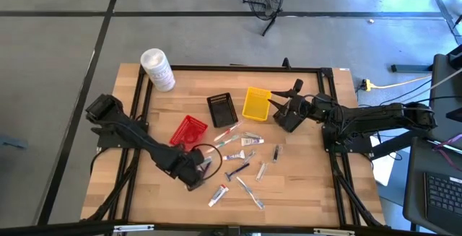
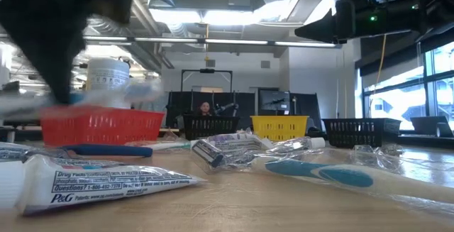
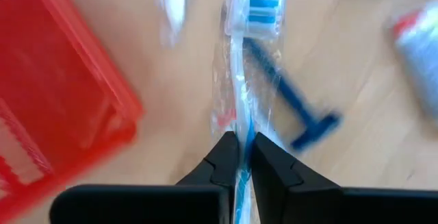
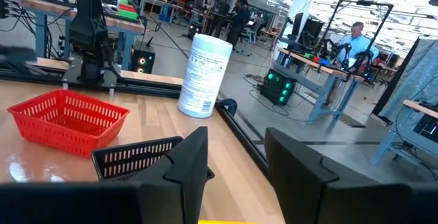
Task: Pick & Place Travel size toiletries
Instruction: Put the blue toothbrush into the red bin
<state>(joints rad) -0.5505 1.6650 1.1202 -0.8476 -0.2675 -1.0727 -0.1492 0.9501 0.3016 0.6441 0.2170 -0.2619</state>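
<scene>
Now left pincer (image 3: 241,157) on toothbrush (image 3: 254,18)

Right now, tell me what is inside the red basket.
In the high view the red basket shows only its own mesh floor, no toiletries. The left claw, shut on a wrapped toothbrush, sits beside it. The low view's basket wall hides the inside.

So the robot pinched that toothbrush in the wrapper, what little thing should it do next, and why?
Probably carry it over to the red basket. The left gripper is shut on the wrapped toothbrush, which hangs in the air near the red basket, with a blue razor close on its other side. Keeping it raised should keep it from dragging the razor or bumping the basket. The right gripper waits open by the yellow basket.
</scene>
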